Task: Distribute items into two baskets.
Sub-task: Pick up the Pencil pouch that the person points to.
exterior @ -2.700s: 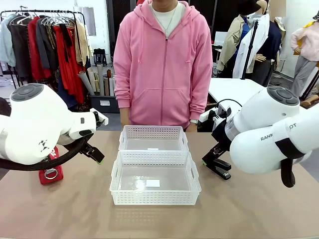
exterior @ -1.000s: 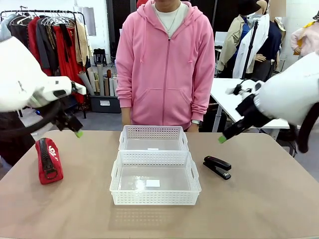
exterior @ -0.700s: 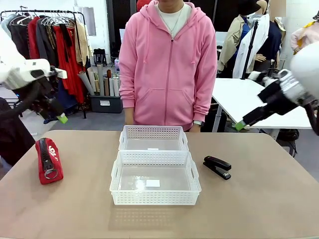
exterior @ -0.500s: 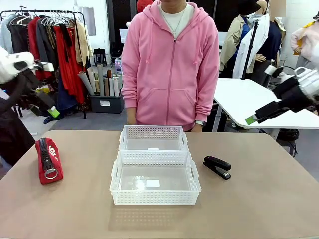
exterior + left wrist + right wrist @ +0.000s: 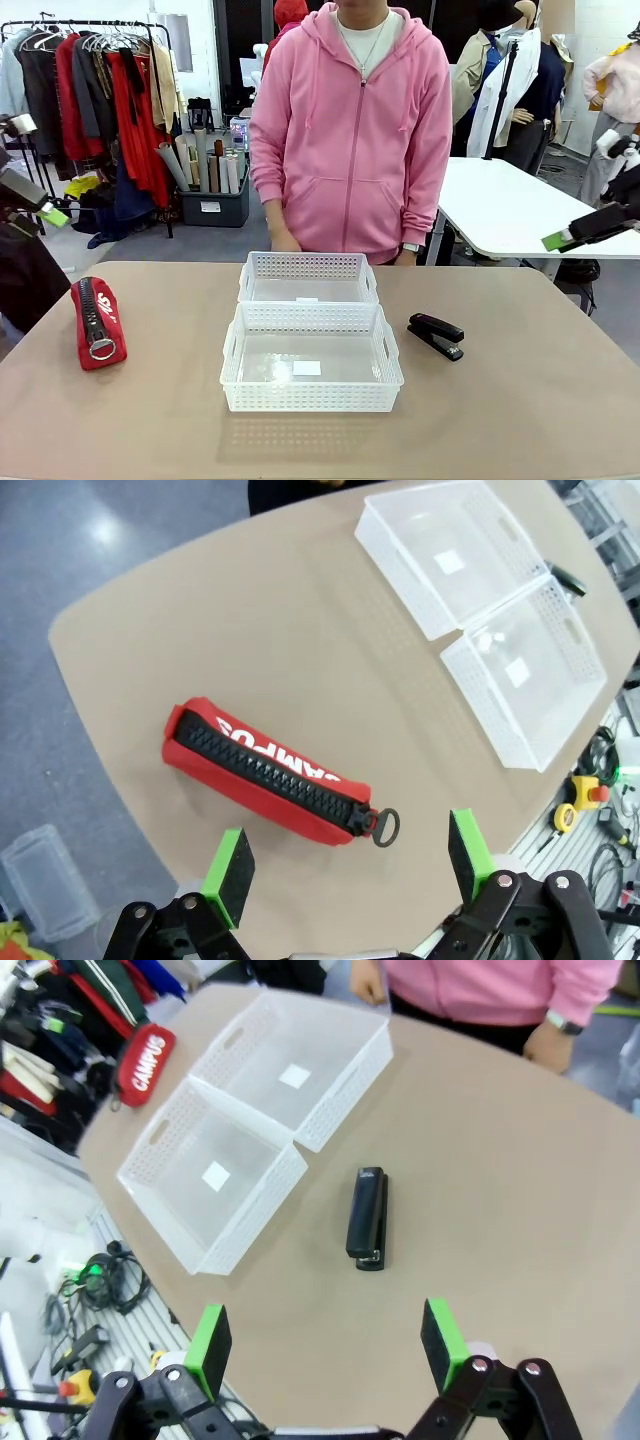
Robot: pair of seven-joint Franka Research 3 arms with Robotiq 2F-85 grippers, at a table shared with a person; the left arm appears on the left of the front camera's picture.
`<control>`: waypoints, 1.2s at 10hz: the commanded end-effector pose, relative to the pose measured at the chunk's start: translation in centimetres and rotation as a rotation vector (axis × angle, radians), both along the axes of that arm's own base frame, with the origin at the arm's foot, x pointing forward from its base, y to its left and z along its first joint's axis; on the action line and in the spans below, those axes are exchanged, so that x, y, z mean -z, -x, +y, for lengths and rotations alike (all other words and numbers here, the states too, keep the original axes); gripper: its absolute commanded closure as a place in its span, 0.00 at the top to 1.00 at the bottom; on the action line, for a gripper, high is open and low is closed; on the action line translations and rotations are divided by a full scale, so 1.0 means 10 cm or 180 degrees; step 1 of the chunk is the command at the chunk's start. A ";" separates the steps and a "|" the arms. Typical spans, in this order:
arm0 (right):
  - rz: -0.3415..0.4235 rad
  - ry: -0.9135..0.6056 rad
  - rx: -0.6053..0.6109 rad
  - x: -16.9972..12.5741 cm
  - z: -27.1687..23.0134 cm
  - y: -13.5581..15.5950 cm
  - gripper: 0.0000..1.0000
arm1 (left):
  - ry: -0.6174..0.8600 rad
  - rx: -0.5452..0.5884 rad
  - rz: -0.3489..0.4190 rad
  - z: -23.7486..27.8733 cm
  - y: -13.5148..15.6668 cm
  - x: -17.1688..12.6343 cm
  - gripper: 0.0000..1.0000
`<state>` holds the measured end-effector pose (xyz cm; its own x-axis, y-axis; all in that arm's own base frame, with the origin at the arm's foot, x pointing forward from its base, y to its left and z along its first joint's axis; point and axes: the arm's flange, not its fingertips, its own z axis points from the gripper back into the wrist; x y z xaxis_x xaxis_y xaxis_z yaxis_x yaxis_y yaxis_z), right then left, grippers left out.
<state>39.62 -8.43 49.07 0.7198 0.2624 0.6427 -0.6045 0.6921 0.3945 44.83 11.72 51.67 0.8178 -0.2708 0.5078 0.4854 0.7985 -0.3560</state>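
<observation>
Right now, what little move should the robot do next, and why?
Probably lower the left tool straight toward the red pouch. The tool hangs open above it, the pouch lies on the table, and the near basket and far basket are both empty.

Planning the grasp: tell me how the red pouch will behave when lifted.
The red pouch looks like soft fabric, so it will probably sag if lifted by one end. It lies long and flattish, so rolling seems unlikely. Cloth likely resists slipping.

Spread left pincer [image 5: 347,861] above red pouch [image 5: 266,770]; two white baskets [image 5: 484,710] beyond, seemingly touching
</observation>
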 end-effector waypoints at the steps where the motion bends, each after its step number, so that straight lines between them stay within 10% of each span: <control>1: -0.0115 -0.0234 -0.0001 -0.02 -0.16 0.09 1.00 | 0.0174 0.0059 -0.0156 0.12 0.08 0.01 1.00; 12: -0.0063 -0.0305 0.0173 -0.10 -0.35 0.24 1.00 | 0.0221 -0.0134 -0.0122 0.23 0.09 -0.04 1.00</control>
<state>37.14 -11.91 49.98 0.7266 0.1630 0.6674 -0.5657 0.6931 0.4466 44.00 13.95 51.94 0.8064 -0.2036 0.5553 0.4696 0.7910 -0.3920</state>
